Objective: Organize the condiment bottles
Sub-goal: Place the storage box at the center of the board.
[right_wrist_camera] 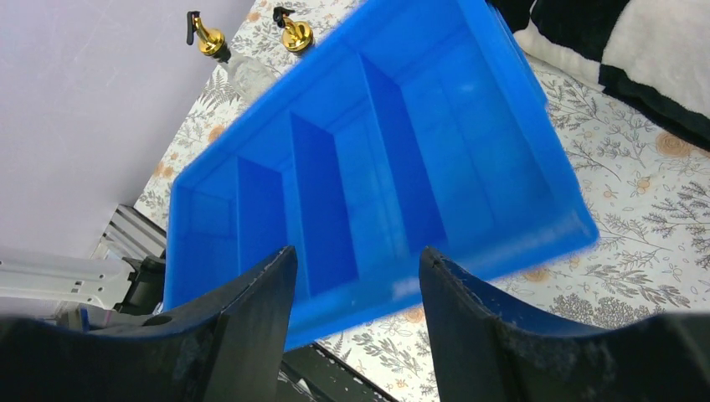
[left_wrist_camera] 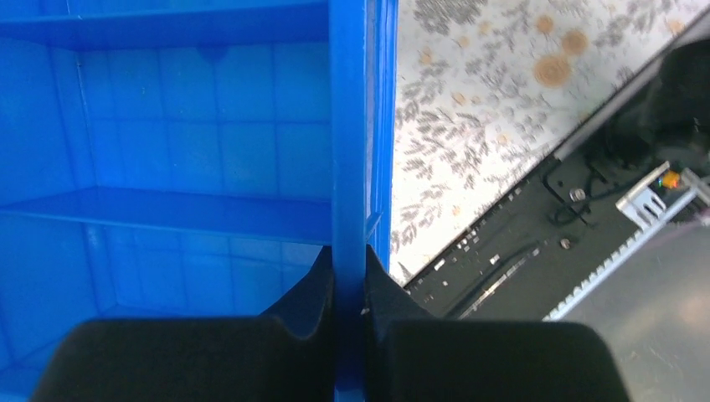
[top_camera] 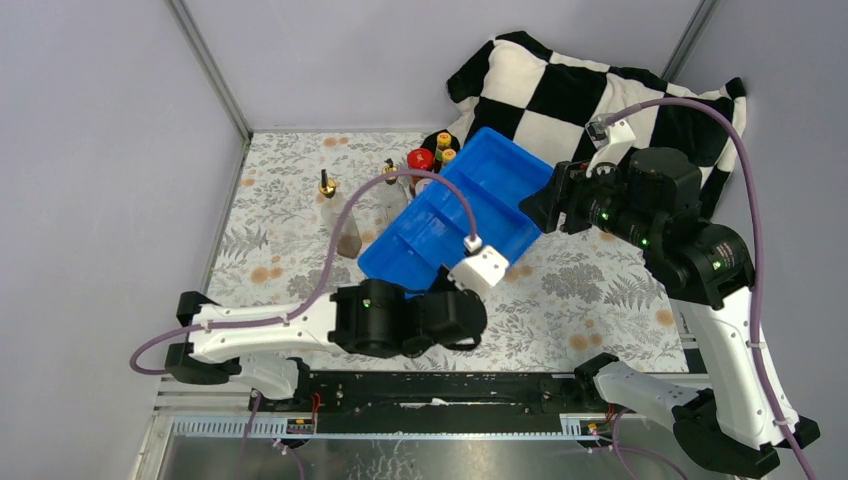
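The condiment bottles stand in a cluster behind the blue divided tray [top_camera: 500, 170]. Two are clear with gold spouts [top_camera: 345, 232] [top_camera: 392, 190]. A red-lidded jar [top_camera: 421, 160] and yellow-capped dark bottles [top_camera: 443, 146] stand beside them. My left gripper [top_camera: 446, 278] is shut on the tray's near wall. In the left wrist view that wall [left_wrist_camera: 347, 126] runs up between the fingers of the left gripper [left_wrist_camera: 349, 268]. My right gripper [top_camera: 532, 205] hangs open at the tray's right end, holding nothing. The right wrist view looks past the right gripper [right_wrist_camera: 358, 260] into the tray [right_wrist_camera: 377, 167], with both gold spouts [right_wrist_camera: 209, 40] [right_wrist_camera: 296, 33] beyond it.
A black-and-white checkered pillow [top_camera: 590, 90] lies at the back right, behind the tray and the right arm. A floral cloth [top_camera: 590, 300] covers the table. Grey walls close in the left and back sides. A black rail [top_camera: 450, 385] runs along the near edge.
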Action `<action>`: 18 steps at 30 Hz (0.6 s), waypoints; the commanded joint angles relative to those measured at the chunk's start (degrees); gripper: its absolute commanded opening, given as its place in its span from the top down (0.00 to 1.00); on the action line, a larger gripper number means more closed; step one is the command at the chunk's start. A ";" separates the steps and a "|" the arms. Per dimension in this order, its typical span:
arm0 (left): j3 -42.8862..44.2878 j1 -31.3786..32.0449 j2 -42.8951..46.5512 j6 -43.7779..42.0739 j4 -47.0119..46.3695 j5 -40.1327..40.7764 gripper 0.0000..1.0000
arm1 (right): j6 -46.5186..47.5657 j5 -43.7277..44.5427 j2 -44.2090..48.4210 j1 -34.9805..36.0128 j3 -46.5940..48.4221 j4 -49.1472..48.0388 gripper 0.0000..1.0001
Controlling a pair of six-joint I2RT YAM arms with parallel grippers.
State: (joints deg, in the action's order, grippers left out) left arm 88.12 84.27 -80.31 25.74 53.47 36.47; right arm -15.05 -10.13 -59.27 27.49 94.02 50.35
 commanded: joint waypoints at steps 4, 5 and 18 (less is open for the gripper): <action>0.83 5.22 -4.74 5.10 8.71 1.72 1.00 | 0.13 -0.49 1.17 0.36 1.61 -0.49 0.37; -0.61 5.28 -4.33 6.02 8.53 1.35 1.00 | 0.16 -0.37 1.42 0.33 1.39 -0.55 0.37; -17.11 5.29 -6.32 10.59 -1.95 -4.73 1.00 | 0.15 -1.43 3.81 0.33 -3.57 -2.29 0.37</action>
State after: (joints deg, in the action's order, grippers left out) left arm 73.30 89.58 -85.45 35.42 58.54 30.09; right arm -15.03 -10.17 -56.16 27.49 92.40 50.22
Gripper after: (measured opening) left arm 0.110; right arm 0.628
